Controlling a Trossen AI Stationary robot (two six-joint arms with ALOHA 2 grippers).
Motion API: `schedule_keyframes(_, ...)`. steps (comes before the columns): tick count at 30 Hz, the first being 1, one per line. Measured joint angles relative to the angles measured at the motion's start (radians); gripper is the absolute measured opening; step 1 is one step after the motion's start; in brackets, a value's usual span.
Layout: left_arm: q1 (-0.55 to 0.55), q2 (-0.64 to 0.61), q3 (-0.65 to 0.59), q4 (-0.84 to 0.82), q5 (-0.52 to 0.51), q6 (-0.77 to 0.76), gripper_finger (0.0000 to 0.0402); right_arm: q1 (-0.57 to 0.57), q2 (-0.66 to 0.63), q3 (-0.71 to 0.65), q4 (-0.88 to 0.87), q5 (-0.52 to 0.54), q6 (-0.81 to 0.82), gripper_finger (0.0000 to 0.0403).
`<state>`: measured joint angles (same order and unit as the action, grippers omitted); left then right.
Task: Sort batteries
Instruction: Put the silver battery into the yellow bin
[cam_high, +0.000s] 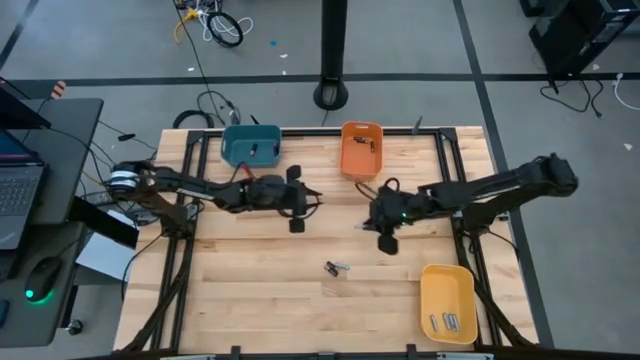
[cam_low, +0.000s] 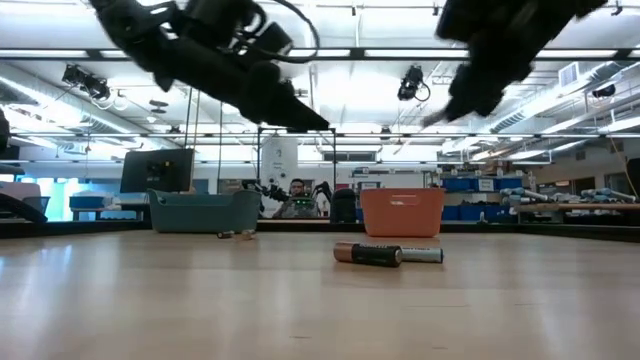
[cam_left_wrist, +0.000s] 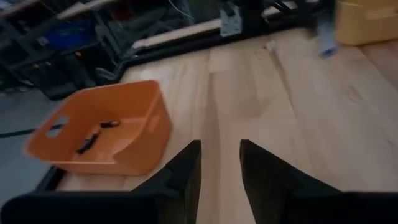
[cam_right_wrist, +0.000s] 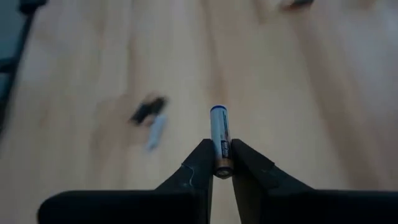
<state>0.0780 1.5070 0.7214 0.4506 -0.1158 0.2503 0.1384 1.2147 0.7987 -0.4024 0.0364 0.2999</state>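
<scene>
Three batteries (cam_high: 336, 268) lie together on the wooden table (cam_high: 250, 300), two dark ones and a silvery one (cam_low: 385, 254). Over the table's middle, my right gripper (cam_right_wrist: 221, 149) is shut on another battery (cam_right_wrist: 219, 127), a silvery one with a blue tip, and is raised above the table (cam_high: 366, 222). My left gripper (cam_left_wrist: 219, 146) hangs open with nothing between its fingers, above the table (cam_high: 312, 200) near the orange bin (cam_left_wrist: 106, 134), in which a few dark batteries lie. My right gripper pinches the battery's copper-coloured end (cam_right_wrist: 221, 163) between its two fingertips. The battery sticks out forward past the fingers, in line with them. It is lifted clear of the table.
A teal bin (cam_high: 250, 145) and the orange bin (cam_high: 361, 148) stand at the far edge, and a yellow bin (cam_high: 447, 302) with several silvery batteries stands at the near right. A small battery (cam_low: 235, 235) lies in front of the teal bin. A person sits in the room beyond the table.
</scene>
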Motion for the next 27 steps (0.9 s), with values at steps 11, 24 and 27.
schedule_keyframes(11,0.0,-0.071,-0.07,0.023,-0.047,0.002,0.0118,0.386,-0.046,0.107,-0.336,0.022,0.627,0.005)
schedule_keyframes(24,0.0,-0.07,-0.07,0.082,-0.047,0.062,0.0118,0.822,-0.039,0.018,-0.507,0.057,1.344,0.005)
schedule_keyframes(27,0.0,-0.07,-0.069,0.086,-0.047,0.062,0.0118,0.871,-0.039,-0.048,-0.44,0.059,1.415,0.005)
